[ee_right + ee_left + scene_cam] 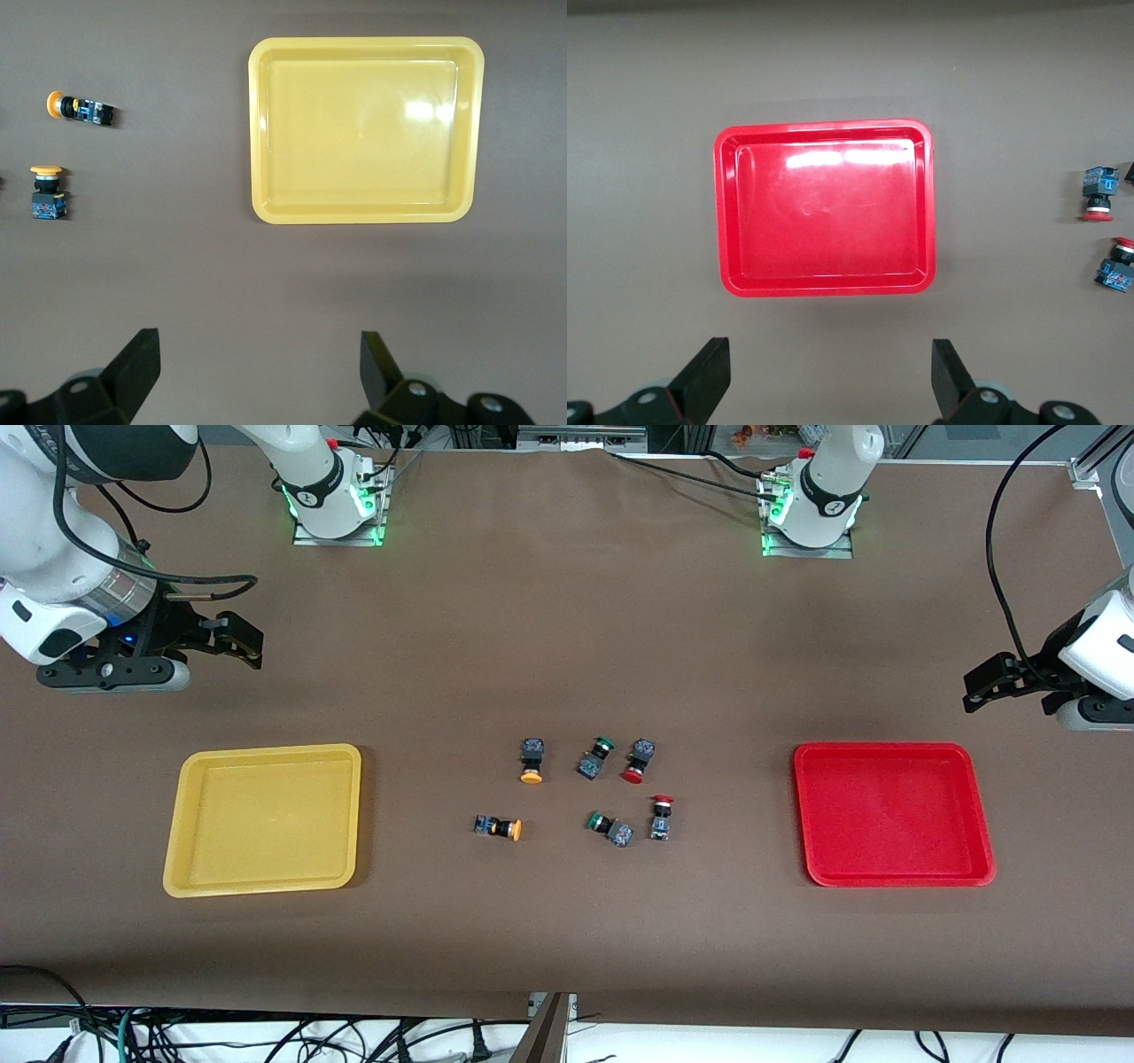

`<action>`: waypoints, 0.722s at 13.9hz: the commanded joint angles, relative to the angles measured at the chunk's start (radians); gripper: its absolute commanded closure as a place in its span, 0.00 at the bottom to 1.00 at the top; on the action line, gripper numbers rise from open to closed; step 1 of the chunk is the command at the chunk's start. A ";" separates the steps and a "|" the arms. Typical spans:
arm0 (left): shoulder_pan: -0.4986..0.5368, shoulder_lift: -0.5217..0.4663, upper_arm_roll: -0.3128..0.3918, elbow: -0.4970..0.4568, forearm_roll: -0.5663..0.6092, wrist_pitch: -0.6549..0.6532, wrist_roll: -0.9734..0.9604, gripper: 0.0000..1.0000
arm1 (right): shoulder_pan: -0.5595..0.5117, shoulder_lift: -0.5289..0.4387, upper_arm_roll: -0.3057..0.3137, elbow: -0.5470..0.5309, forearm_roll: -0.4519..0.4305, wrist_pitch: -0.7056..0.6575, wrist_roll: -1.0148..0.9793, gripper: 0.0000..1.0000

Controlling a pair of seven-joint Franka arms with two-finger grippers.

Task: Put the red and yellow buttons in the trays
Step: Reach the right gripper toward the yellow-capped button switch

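Note:
The yellow tray (266, 824) lies toward the right arm's end of the table and the red tray (893, 815) toward the left arm's end; both hold nothing. Between them lie two yellow-capped buttons (532, 762) (499, 828) and two red-capped buttons (638, 762) (661, 817). My right gripper (248, 642) is open and empty over bare cloth by the yellow tray (366, 128); its wrist view shows both yellow buttons (80, 108) (49, 192). My left gripper (988, 686) is open and empty over bare cloth by the red tray (824, 208); its wrist view shows both red buttons (1099, 190) (1116, 266).
Two green-capped switches (596, 758) (609, 828) lie among the buttons, each close beside a red one. The brown cloth covers the whole table. Cables hang below the table's edge nearest the front camera.

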 commanded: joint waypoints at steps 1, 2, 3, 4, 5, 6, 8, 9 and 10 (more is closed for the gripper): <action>-0.013 0.014 0.009 0.037 0.019 -0.036 0.009 0.00 | -0.012 -0.015 0.023 -0.001 -0.013 -0.026 0.000 0.00; -0.013 0.014 0.009 0.037 0.018 -0.037 0.009 0.00 | -0.009 -0.013 0.023 0.002 -0.013 -0.023 0.005 0.00; -0.011 0.014 0.009 0.038 0.018 -0.037 0.009 0.00 | -0.006 -0.009 0.023 0.011 -0.010 -0.027 -0.006 0.00; -0.011 0.014 0.010 0.038 0.018 -0.037 0.009 0.00 | 0.000 0.000 0.024 0.016 -0.010 -0.029 -0.004 0.00; -0.010 0.014 0.010 0.038 0.018 -0.037 0.009 0.00 | 0.009 0.008 0.027 0.014 -0.004 -0.030 -0.007 0.00; -0.010 0.014 0.010 0.038 0.018 -0.037 0.009 0.00 | 0.032 0.034 0.030 0.011 0.000 -0.026 -0.001 0.00; -0.011 0.016 0.010 0.038 0.018 -0.037 0.008 0.00 | 0.101 0.107 0.035 0.010 0.041 0.011 0.040 0.00; -0.011 0.014 0.010 0.037 0.018 -0.037 0.009 0.00 | 0.122 0.158 0.037 0.005 0.074 0.075 0.116 0.00; -0.011 0.016 0.010 0.038 0.018 -0.037 0.008 0.00 | 0.164 0.202 0.040 0.002 0.082 0.151 0.204 0.00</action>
